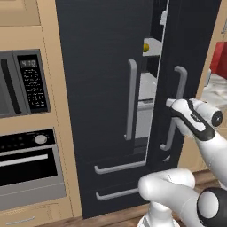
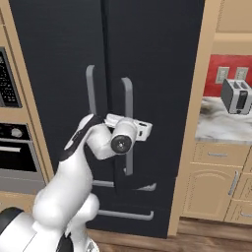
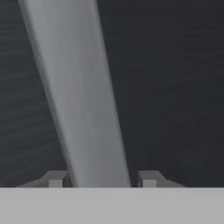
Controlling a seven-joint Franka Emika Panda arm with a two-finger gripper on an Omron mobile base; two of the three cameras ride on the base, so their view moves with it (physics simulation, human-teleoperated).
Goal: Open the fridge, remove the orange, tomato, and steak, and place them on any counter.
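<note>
Straddling the fridge (image 1: 106, 88) door's handle (image 3: 83, 109), jaws either side

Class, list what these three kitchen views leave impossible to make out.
- Dark navy fridge interior: left base view shows a narrow gap; the doors hide most shelves.
- Small yellowish round fruit in that gap: partly cut off by the door edge.
- Gripper contact with the grey bar handle: hand view cuts the fingertips.

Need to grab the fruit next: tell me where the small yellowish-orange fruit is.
In the left base view, the small yellowish-orange fruit sits on an upper pale shelf inside the dark fridge, visible through the door gap.
</note>
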